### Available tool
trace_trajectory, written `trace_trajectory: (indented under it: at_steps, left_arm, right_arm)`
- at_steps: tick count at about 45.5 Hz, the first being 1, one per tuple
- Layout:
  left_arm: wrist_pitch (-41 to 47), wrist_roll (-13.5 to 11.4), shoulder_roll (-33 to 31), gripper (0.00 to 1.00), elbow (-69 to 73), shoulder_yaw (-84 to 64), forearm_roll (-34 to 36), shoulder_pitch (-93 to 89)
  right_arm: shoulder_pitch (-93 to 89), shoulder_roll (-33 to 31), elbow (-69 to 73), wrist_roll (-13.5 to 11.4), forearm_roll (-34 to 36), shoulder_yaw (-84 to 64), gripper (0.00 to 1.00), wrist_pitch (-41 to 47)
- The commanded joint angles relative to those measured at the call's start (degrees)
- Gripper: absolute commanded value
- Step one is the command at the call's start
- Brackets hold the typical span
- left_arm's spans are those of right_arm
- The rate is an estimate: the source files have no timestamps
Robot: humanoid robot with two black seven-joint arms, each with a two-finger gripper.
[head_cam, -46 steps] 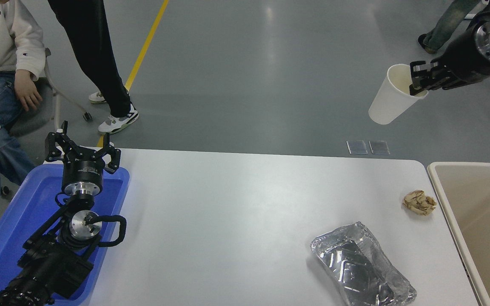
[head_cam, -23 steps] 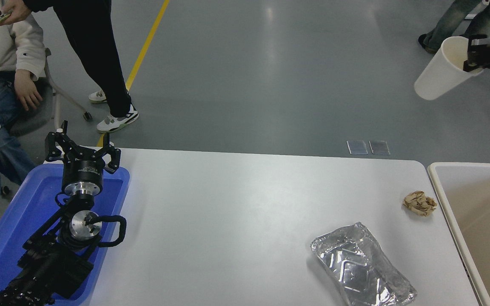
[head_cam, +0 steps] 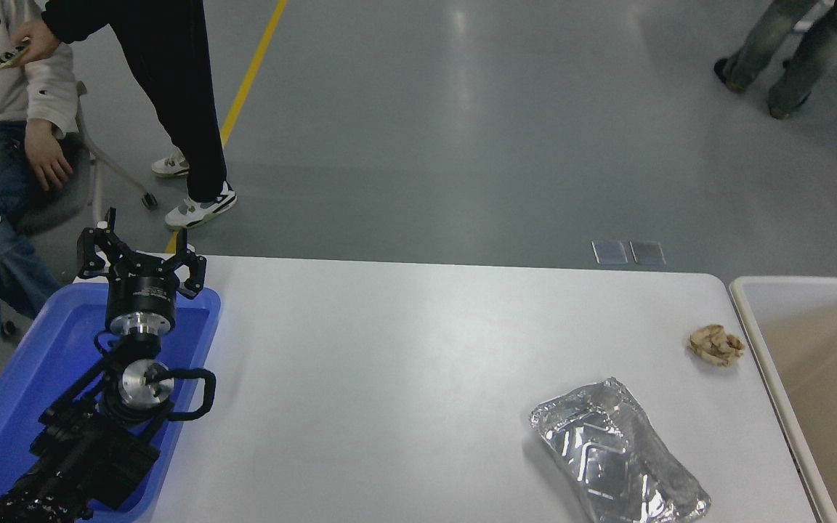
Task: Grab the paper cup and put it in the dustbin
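Note:
The paper cup is out of view, and so are my right arm and its gripper. The cream-beige dustbin (head_cam: 745, 305) stands at the table's right edge, cut off by the frame, and its visible inside looks bare. My left gripper (head_cam: 141, 250) is parked at the lower left over the blue tray (head_cam: 41, 363), fingers spread open and holding nothing.
A crumpled brown paper wad (head_cam: 715, 344) lies near the dustbin's left wall. A crushed silver foil tray (head_cam: 616, 452) lies at the front right of the white table (head_cam: 404, 349). People sit and stand at the far left, and another person's legs show at the top right.
My right gripper, shut on the paper cup, rose up and to the right and left the frame with the cup. The standing person at the left shifted slightly.

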Motion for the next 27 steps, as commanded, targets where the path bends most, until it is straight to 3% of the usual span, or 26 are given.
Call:
trace_trajectory:
  at_steps: [1, 8, 27]
  left_arm:
    - [0.0, 0.0, 0.0, 0.99, 0.0, 0.0, 0.0, 0.0]
    - [0.0, 0.0, 0.0, 0.99, 0.0, 0.0, 0.0, 0.0]
    - [0.0, 0.0, 0.0, 0.99, 0.0, 0.0, 0.0, 0.0]
  right_arm:
    - [-24.16, 13.44, -24.77, -0.27, 5.47, 20.05, 0.0, -3.34]
    - [-31.2, 19.87, -30.76, -0.18, 6.08, 27.7, 0.0, -3.33]
    - [-44.38, 23.56, -30.68, 0.61, 6.43, 43.35, 0.0, -3.16]
